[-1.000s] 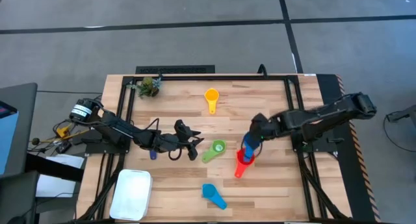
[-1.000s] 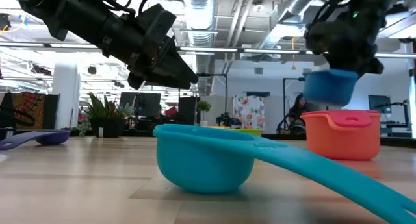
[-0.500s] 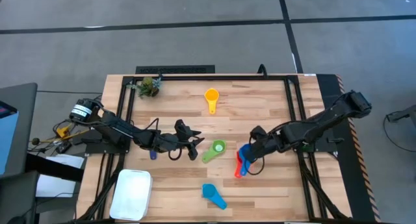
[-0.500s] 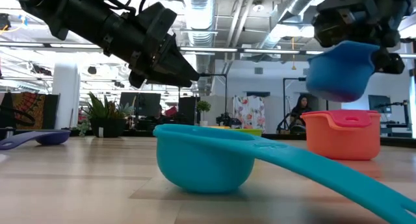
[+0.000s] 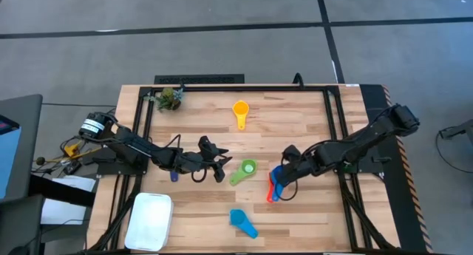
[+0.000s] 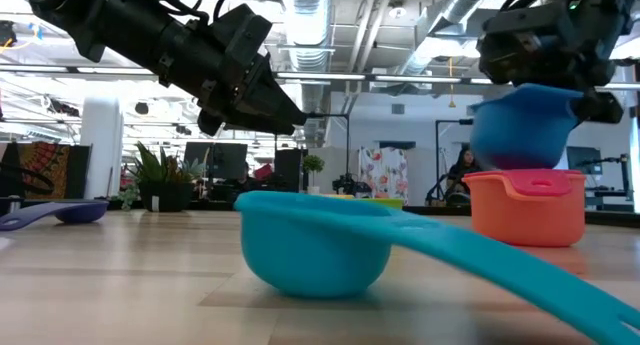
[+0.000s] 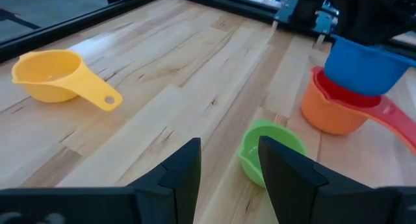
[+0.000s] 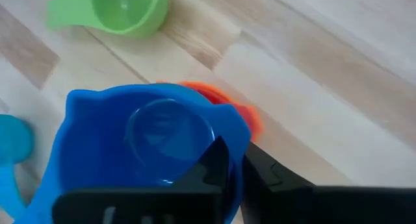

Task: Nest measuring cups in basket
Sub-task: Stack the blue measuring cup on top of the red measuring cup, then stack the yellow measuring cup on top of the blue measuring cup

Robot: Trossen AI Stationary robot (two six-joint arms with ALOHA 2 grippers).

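The blue measuring cup (image 8: pixel 146 143) is pinched by its rim in the right gripper (image 8: pixel 234 162) and held just above the red cup (image 7: pixel 338 107), right of table centre. The white basket (image 5: pixel 148 220) sits at the near left corner. The left gripper (image 7: pixel 227 169) is poised with fingers apart above the green cup (image 7: pixel 270 149).

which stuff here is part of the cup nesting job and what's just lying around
Part of the job:
blue cup, held by the right gripper
red cup
green cup
yellow cup
light blue cup
dark blue cup
basket

Just lying about:
green plant clump
cables
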